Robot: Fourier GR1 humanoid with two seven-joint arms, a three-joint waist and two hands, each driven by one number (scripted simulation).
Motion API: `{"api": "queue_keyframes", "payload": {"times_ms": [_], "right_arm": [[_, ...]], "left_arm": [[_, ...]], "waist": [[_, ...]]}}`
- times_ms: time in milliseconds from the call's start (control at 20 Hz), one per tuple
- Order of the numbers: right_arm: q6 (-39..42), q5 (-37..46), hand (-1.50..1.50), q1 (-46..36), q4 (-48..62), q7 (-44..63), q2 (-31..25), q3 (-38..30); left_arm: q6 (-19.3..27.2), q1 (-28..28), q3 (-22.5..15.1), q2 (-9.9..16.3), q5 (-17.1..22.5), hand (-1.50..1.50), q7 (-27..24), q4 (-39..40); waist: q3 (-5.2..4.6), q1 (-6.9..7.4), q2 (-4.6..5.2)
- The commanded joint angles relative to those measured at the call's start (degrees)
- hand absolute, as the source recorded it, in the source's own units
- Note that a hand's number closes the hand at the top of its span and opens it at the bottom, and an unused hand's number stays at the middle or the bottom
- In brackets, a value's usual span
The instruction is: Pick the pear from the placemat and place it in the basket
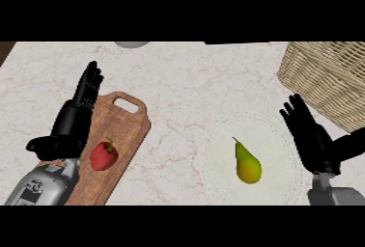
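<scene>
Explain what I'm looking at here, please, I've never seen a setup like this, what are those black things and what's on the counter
This is one picture, taken as from a humanoid robot's head, looking steeply down at a marble counter. The black things are its hands on grey forearms: the left hand rests over a wooden cutting board, the right hand beside a pale round placemat. Both are open and hold nothing. A yellow-green pear lies on the placemat, a red bell pepper on the board, and a wicker basket stands at the upper right.
</scene>
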Motion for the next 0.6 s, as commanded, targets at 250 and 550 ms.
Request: {"api": "queue_keyframes", "payload": {"times_ms": [250, 550], "right_arm": [[25.92, -21.08, 1.50, -3.70, 9.08, -9.37, 5.70, -3.70], [29.43, -7.93, -1.50, 1.62, -2.94, -32.47, 12.19, -0.39]], "left_arm": [[-1.74, 2.26, 1.23, 3.72, -0.01, 0.00, 9.61, 9.28], [-6.64, 2.91, 3.64, 5.08, 3.65, 0.00, 10.94, 13.88]], "waist": [[0.91, 4.39, 0.87], [0.01, 2.38, -0.69]]}}
